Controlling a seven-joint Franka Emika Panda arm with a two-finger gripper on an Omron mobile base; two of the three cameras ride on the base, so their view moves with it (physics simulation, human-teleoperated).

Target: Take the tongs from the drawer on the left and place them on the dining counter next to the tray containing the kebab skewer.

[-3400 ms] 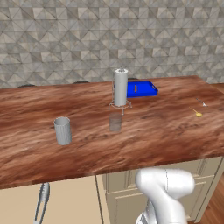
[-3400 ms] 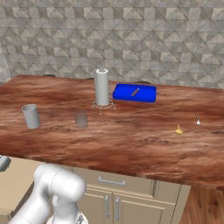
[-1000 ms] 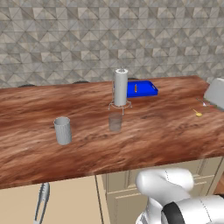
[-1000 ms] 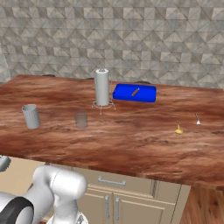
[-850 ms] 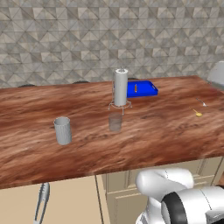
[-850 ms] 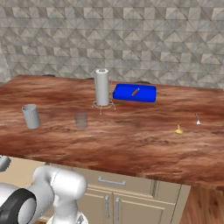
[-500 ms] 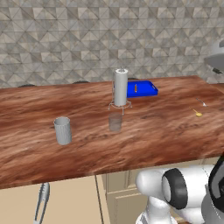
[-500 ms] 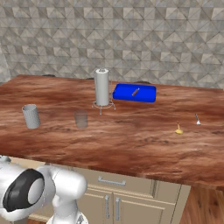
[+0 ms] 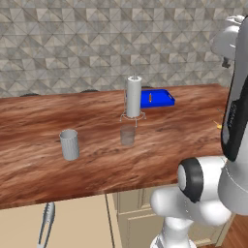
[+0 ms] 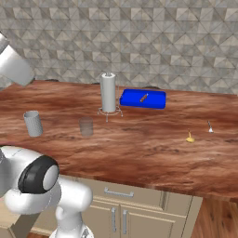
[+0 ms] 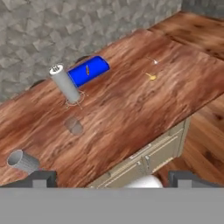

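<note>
Your fingers (image 11: 112, 178) stand spread wide, holding nothing, high above the reddish-brown wood-grain counter (image 11: 131, 109); the slim grey-silver metal tongs (image 9: 46, 225) lie low at your left, below the counter edge (easily missed); swing down carelessly and you risk clipping that edge.

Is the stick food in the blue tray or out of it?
In it. The skewer lies inside the tray, within its rim, on the counter.
</note>
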